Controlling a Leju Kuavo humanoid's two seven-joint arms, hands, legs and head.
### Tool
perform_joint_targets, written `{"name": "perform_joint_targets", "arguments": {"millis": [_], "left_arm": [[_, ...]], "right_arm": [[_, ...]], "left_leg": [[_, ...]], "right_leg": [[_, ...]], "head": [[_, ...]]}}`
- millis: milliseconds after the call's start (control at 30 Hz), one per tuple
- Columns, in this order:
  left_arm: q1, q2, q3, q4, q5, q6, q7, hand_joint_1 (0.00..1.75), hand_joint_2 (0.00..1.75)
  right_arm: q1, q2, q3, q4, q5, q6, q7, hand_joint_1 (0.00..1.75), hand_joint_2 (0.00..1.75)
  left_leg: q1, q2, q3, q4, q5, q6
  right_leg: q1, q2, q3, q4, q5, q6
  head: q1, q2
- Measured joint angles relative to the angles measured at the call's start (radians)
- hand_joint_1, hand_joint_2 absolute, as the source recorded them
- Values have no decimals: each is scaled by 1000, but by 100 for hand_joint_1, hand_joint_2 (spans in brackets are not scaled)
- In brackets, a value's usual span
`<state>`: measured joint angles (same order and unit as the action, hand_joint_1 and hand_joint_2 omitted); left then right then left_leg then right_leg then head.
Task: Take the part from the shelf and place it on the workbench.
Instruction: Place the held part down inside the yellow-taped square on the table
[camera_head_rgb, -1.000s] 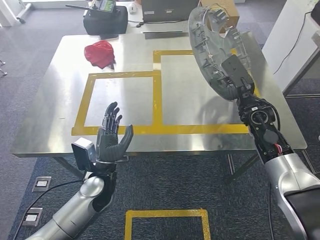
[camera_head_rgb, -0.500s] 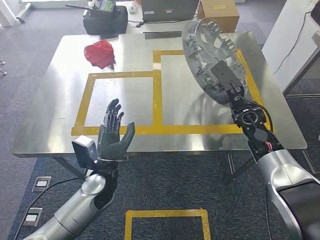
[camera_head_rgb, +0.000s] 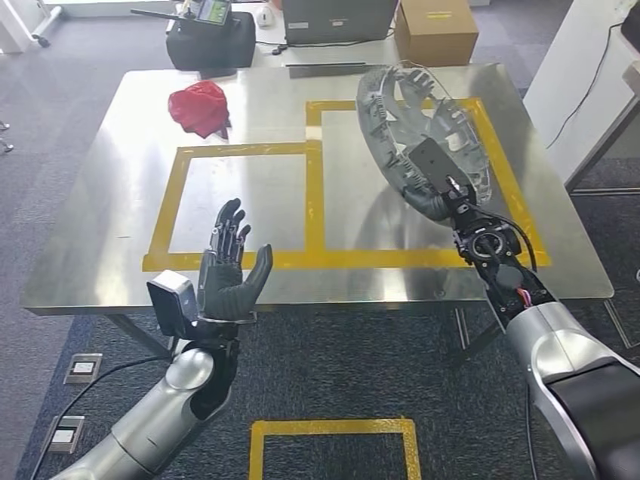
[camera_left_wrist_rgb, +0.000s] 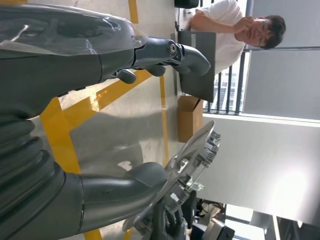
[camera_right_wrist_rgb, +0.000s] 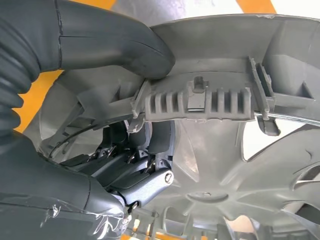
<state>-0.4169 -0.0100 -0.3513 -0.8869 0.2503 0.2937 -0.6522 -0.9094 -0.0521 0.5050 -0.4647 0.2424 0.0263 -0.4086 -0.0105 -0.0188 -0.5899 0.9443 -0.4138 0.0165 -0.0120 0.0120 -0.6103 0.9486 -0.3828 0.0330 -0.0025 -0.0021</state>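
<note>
part (camera_head_rgb: 413, 128) in right hand (camera_head_rgb: 441, 195)

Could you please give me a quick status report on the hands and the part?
Right hand grips wheel cover, tilted over workbench. Left hand open, empty. Red cloth far off.

part (camera_head_rgb: 423, 135): a round grey plastic wheel cover with spokes, cut-out openings and ribbed clips round the rim (camera_right_wrist_rgb: 203, 102)
pose: tilted, far edge raised, inner side facing up
where: over the right yellow-taped rectangle of the steel workbench (camera_head_rgb: 113, 200)
state: gripped at its near rim by the right hand (camera_head_rgb: 441, 195); contact with the workbench cannot be told
</note>
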Motion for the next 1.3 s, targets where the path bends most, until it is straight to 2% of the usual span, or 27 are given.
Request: {"name": "perform_joint_targets", "arguments": {"millis": [933,1067,1300], "left_arm": [[3,-13,0,1,13,-33,-12,0,175],[3,-13,0,1,13,-33,-12,0,175],[8,-13,0,1,21,-31,-6,0,175]], "right_arm": [[-11,25,35,59,37,-4,11,175,175],[-12,25,35,61,37,-5,10,0,0],[-19,25,36,61,37,-8,8,0,0]], "left_leg": [[0,0,0,0,0,0],[0,0,0,0,0,0],[0,1,0,0,0,0]], "right_leg": [[0,0,0,0,0,0],[0,0,0,0,0,0],[0,0,0,-1,0,0]], "head": [[-1,0],[-1,0],[0,0]]}}
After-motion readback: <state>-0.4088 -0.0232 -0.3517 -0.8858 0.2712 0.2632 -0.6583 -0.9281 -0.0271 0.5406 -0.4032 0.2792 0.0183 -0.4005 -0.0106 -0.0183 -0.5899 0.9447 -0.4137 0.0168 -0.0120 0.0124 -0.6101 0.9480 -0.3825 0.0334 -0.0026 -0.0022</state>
